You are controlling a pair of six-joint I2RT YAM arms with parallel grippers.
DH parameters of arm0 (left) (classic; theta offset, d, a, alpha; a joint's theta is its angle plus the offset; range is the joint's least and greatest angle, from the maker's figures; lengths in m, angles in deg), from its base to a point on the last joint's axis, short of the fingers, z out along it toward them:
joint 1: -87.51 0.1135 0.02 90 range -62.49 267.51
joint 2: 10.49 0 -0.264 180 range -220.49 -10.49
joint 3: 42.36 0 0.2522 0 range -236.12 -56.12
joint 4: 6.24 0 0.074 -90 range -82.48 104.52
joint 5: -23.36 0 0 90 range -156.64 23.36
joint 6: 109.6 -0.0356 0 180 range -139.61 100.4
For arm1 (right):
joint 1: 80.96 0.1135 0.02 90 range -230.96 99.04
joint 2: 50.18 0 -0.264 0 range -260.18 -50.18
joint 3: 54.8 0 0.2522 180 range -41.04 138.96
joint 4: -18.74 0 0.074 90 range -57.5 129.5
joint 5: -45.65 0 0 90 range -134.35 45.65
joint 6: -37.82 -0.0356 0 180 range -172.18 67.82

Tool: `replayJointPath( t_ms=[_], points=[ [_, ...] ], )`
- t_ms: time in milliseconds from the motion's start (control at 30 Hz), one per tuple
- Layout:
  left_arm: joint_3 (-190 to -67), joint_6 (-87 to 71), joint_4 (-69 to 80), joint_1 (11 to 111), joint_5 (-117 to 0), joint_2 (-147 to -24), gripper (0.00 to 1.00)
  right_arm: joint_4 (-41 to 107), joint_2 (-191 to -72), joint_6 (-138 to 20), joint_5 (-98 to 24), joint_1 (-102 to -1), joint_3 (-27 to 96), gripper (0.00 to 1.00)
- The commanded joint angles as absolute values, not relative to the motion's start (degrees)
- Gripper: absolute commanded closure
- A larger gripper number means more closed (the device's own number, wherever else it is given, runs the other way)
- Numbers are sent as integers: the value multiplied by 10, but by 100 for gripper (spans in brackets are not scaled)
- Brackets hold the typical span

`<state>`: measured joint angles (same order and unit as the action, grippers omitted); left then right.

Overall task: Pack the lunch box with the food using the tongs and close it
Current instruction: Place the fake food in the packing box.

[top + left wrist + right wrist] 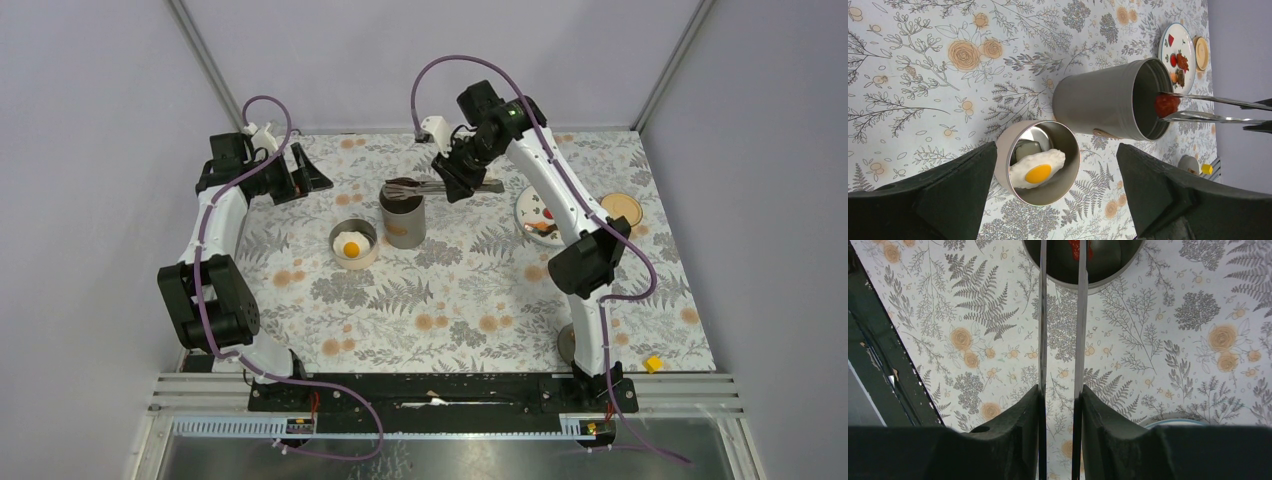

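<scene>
tongs (1080,315) | slim steel, likely stiff, springy, slick; best squeezed across both arms | right gripper (1060,396) clamps them; tips pinch small red piece (1166,105), probably light, at tall lunch box tin (1098,107) mouth, mid-table toward far edge | left gripper (1057,147) spread, empty

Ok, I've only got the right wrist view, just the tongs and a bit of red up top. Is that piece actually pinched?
Observer: Yes, the red piece is pinched between the tips of the tongs, right at the mouth of the tall container.
Operator: Where's the egg?
Observer: The fried egg lies in the short container beside it.
Operator: Anything left to pack?
Observer: Yes, several small pieces are on the plate.
</scene>
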<state>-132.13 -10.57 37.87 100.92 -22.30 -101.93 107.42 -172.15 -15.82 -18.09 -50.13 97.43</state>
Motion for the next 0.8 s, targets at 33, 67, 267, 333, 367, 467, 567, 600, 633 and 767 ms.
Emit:
replayJointPath(
  t_ms=[33, 67, 267, 333, 367, 467, 567, 600, 633, 767],
  points=[
    [-1324, -112, 364, 1012, -206, -1009, 1, 1043, -1720, -172, -166, -494, 948, 63],
    [-1324, -111, 363, 1012, -206, -1009, 1, 1040, -1718, -173, -166, -494, 946, 63],
    [-1321, -111, 363, 1012, -207, -1010, 1, 1025, -1708, -191, -156, -494, 946, 55],
    [-1321, -111, 363, 1012, -206, -1009, 1, 1020, -1700, -194, -152, -494, 942, 53],
    [-1321, -111, 363, 1012, -206, -1009, 1, 1019, -1699, -195, -149, -494, 943, 53],
    [-1322, -110, 364, 1012, -207, -1010, 1, 1023, -1698, -193, -149, -494, 950, 47],
    [-1322, -109, 364, 1012, -205, -1010, 1, 1033, -1697, -177, -142, -495, 961, 49],
    [-1322, -108, 364, 1012, -204, -1009, 1, 1035, -1694, -177, -142, -496, 965, 50],
    [-1322, -108, 364, 1012, -205, -1009, 1, 1038, -1692, -176, -137, -499, 969, 51],
    [-1322, -110, 363, 1012, -207, -1006, 1, 1042, -1676, -181, -107, -543, 976, 55]
  ],
)
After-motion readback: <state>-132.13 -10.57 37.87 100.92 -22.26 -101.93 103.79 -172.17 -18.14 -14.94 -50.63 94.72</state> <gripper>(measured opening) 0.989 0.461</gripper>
